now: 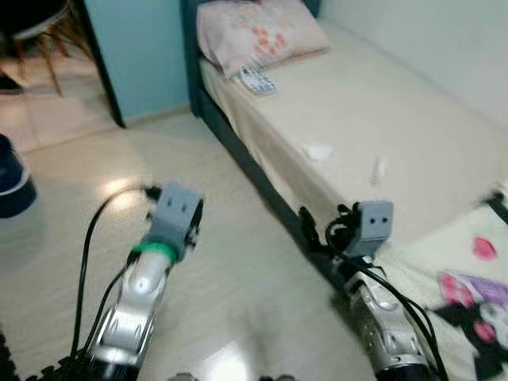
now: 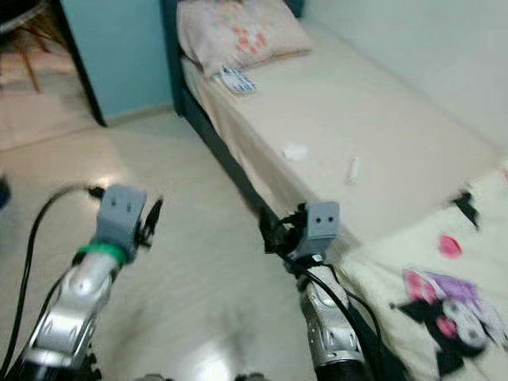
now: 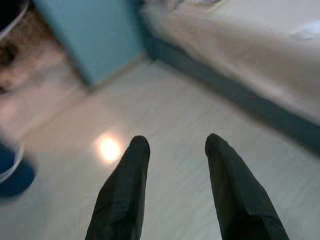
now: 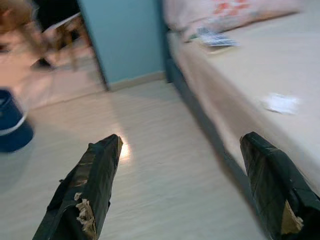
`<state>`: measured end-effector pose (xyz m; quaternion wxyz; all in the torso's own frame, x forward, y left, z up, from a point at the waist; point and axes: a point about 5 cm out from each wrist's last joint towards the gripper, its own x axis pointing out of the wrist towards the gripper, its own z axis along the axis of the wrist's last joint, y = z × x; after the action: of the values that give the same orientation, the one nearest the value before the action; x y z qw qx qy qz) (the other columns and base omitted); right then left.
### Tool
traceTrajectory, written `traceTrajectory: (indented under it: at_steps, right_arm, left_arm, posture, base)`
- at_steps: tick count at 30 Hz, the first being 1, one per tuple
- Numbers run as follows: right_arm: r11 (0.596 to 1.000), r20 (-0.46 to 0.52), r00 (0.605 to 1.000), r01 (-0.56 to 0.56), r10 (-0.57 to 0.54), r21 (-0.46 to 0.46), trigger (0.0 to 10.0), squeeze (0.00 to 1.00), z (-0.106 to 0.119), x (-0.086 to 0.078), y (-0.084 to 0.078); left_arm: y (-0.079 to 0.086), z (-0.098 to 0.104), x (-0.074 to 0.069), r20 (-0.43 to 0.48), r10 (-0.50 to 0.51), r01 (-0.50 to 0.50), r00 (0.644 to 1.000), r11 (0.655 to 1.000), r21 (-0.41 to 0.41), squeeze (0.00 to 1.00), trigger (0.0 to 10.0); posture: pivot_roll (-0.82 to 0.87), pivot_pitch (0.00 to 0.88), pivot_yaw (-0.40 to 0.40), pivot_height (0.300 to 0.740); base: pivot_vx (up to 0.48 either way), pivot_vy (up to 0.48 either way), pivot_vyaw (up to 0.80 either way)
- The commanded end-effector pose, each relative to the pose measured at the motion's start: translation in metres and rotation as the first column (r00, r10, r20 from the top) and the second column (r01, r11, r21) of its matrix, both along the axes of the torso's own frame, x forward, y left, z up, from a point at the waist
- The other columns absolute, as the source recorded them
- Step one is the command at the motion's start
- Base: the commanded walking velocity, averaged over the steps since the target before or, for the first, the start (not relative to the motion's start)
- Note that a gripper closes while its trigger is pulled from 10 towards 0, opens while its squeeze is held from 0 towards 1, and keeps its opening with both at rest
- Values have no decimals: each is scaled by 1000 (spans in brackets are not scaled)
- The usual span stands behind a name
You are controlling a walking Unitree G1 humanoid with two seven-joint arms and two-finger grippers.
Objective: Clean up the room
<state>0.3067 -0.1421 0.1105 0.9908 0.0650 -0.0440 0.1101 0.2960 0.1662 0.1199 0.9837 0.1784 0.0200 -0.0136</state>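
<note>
left eye view: left gripper (image 1: 176, 208) raised over the floor (image 1: 238, 278); right gripper (image 1: 317, 236) near the bed (image 1: 397, 135) edge; crumpled scrap (image 1: 318, 152) and small white piece (image 1: 380, 167) lie on the bed, well ahead.
right eye view: remote-like thing (image 2: 236, 80) beside the pillow (image 2: 238, 32); patterned blanket (image 2: 444, 309) cut off by the frame.
left wrist view: fingers (image 3: 122, 195) apart, nothing between.
right wrist view: fingers (image 4: 87, 190) spread wide, empty; blue bin (image 4: 12, 125) blurred.
advice: step closer, then reach the right gripper to the scrap.
unclear: what the scraps are.
</note>
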Motion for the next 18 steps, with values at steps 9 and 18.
traceTrajectory:
  at_steps: [9, 18]
  right_arm:
    - [1000, -34, 999, 5, -6, -22, 10000, 0, -12, -1, 0]
    - [1000, -15, 1000, 25, -25, -16, 10000, 0, -10, 1, -1]
  left_arm:
    - [13, -20, -4, -47, 65, -63, 997, 997, 35, 0, 10000]
    - [9, -19, -3, -24, 65, -65, 998, 997, 32, 0, 10000]
  posture:
    - [153, 132, -51, 740]
    - [149, 136, -57, 740]
  base:
    - [465, 0, 725]
    - [465, 0, 640]
